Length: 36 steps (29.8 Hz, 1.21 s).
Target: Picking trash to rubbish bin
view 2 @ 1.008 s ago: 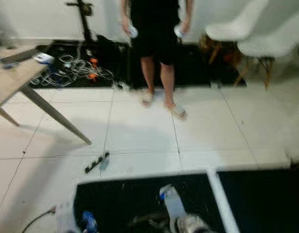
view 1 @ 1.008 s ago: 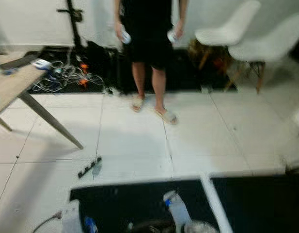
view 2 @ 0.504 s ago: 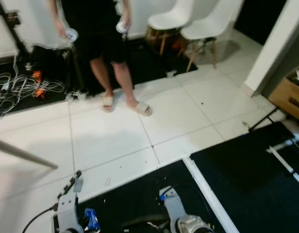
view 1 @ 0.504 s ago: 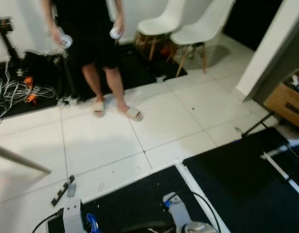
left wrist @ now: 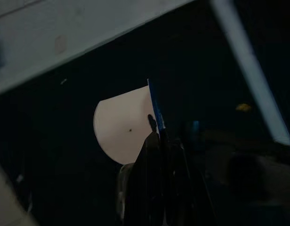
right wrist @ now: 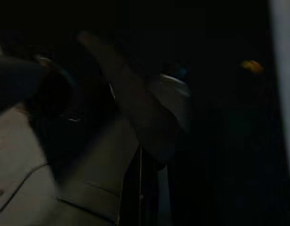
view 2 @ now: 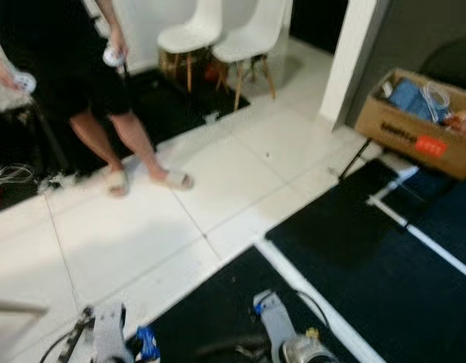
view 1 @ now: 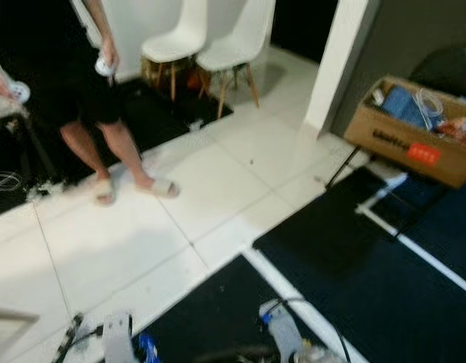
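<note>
In the left wrist view my left gripper (left wrist: 157, 133) is shut on a flat white piece of trash (left wrist: 124, 123) with a blue edge, held above a dark mat. In the left eye view my left arm (view 1: 116, 336) hangs at the bottom edge, with a bit of blue (view 1: 147, 349) beside it. My right arm (view 1: 283, 334) hangs low over the black mat (view 1: 218, 318). The right wrist view is very dark, with a pale blurred shape (right wrist: 171, 96) against black.
A person (view 1: 82, 91) in black shorts and sandals stands at the far left on white tiles, a controller in each hand. Two white chairs (view 1: 206, 41) stand behind. A white pillar (view 1: 335, 60) and an open cardboard box (view 1: 411, 128) are at the right. White strips (view 1: 414, 249) cross the mats.
The camera has swung to the right: the person and chairs slid left, the wooden table and cables mostly left the view, and the pillar and cardboard box came in.
</note>
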### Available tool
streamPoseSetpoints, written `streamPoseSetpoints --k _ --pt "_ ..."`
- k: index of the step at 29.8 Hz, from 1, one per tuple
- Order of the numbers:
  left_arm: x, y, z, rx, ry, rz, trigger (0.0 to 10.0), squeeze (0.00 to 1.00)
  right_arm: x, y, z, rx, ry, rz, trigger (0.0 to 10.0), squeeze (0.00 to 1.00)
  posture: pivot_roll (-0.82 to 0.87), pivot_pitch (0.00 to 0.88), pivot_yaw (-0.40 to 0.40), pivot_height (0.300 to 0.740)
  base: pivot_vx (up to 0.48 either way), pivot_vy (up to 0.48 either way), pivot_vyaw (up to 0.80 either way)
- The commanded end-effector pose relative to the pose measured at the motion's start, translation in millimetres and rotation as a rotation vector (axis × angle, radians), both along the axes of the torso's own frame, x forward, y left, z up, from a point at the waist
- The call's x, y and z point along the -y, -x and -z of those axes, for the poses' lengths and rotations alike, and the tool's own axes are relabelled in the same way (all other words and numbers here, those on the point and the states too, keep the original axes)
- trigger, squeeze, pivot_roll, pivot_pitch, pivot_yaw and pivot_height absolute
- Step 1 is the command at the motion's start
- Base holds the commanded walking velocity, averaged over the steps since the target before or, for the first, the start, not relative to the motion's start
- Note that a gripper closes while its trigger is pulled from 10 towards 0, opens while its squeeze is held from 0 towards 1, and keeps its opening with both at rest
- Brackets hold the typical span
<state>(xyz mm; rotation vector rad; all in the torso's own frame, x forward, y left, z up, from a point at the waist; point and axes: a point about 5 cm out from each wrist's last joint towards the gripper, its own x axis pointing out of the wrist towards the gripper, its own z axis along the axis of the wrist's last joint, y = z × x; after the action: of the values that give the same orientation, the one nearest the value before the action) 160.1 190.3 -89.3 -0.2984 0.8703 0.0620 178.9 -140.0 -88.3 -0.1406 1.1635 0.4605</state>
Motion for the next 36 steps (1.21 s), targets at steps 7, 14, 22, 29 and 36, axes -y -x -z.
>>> streamPoseSetpoints --k 7,14,22,29,36 --pt "-0.8 12.8 5.5 -0.046 0.007 -0.015 10.0 0.00 0.9 14.8 6.8 -0.024 0.018 0.003 10.0 0.00 0.08 0.023 0.020 0.740 0.000 0.000 -0.79" --pt "-0.6 12.9 5.7 -0.051 0.003 -0.005 10.0 0.00 5.5 14.9 6.8 -0.022 0.034 -0.002 10.0 0.00 0.07 0.018 0.018 0.740 0.000 0.000 -0.79" --pt "-1.1 13.9 6.1 -0.054 -0.004 -0.002 10.0 0.00 6.7 20.0 9.0 -0.027 0.045 -0.011 10.0 0.00 0.08 0.010 0.014 0.740 0.000 0.000 -0.79" --pt "-1.8 15.3 6.5 -0.055 -0.005 -0.014 10.0 0.00 10.9 21.0 9.3 -0.027 0.057 -0.011 10.0 0.00 0.08 0.011 0.013 0.740 0.000 0.000 -0.79" --pt "-2.2 15.9 6.7 -0.057 -0.005 -0.022 10.0 0.00 12.4 21.6 9.6 -0.026 0.059 -0.001 10.0 0.00 0.08 0.020 0.016 0.740 0.000 0.000 -0.80"
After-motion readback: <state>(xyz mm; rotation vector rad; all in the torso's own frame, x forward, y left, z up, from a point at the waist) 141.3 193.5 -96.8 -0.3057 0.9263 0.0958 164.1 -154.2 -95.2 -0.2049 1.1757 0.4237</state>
